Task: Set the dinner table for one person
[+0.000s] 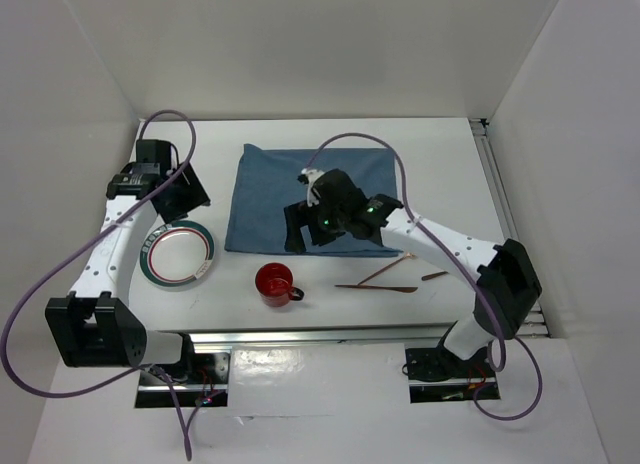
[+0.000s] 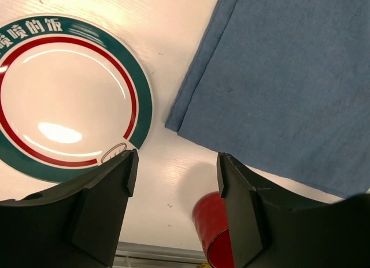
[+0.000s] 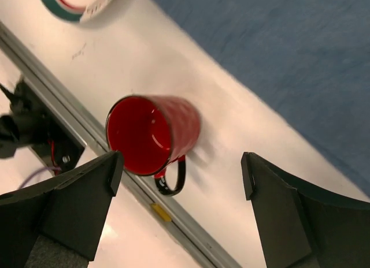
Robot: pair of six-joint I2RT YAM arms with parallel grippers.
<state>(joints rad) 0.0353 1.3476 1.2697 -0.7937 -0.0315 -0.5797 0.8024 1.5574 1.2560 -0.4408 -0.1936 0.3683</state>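
I'm seeing a white left arm (image 1: pixel 108 256) and right arm (image 1: pixel 448 244) with black joints and jaws, purple cables (image 1: pixel 356 136) trailing, and green lights (image 1: pixel 328 221) glowing.

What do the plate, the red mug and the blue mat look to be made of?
Plate: glossy, likely glazed ceramic or melamine; sharp light glints on its white centre. Red mug: shiny glazed ceramic by the look, with highlights inside and a black handle. Blue mat: matte woven cloth; soft folded edge, no shine.
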